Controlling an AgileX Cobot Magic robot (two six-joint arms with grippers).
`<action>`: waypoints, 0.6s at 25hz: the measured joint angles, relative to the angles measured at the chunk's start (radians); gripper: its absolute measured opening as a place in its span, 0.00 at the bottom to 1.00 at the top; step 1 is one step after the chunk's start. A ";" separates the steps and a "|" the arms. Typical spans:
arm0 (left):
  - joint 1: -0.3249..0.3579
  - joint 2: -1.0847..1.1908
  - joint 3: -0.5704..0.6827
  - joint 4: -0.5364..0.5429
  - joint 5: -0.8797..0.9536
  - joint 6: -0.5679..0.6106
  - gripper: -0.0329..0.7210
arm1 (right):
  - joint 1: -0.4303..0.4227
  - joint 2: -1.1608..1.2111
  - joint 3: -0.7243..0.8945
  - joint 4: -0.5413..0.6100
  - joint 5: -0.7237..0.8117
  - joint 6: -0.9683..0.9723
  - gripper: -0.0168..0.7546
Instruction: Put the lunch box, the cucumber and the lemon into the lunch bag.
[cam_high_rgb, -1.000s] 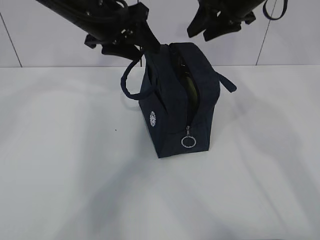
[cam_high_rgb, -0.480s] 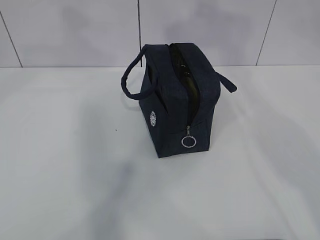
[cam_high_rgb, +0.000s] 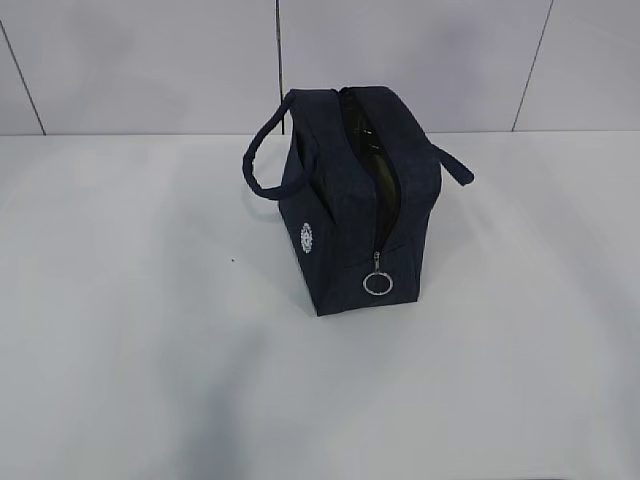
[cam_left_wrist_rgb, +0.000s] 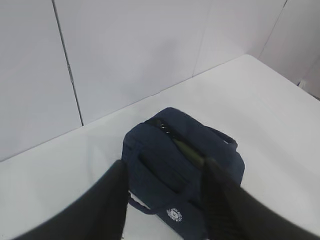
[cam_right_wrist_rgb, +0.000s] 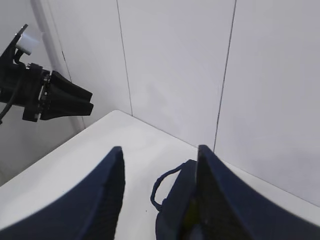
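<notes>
The lunch bag (cam_high_rgb: 345, 200) is standing on the white table (cam_high_rgb: 130, 350), its long axis and unzipped top running toward the wall, ring pull (cam_high_rgb: 377, 283) facing the camera; left gripper (cam_left_wrist_rgb: 162, 200) and right gripper (cam_right_wrist_rgb: 157, 190) are hanging spread, holding nothing

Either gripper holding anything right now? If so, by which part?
Nothing held. Left gripper and right gripper both hang open and empty above the lunch bag.
</notes>
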 joint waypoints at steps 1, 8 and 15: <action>0.000 -0.015 0.030 0.002 -0.007 0.000 0.49 | 0.000 -0.050 0.072 -0.014 -0.025 -0.007 0.47; 0.000 -0.159 0.337 0.002 -0.147 0.000 0.49 | 0.000 -0.414 0.658 -0.060 -0.248 -0.069 0.47; 0.000 -0.316 0.632 -0.003 -0.208 0.015 0.49 | 0.000 -0.528 1.101 -0.009 -0.316 -0.134 0.47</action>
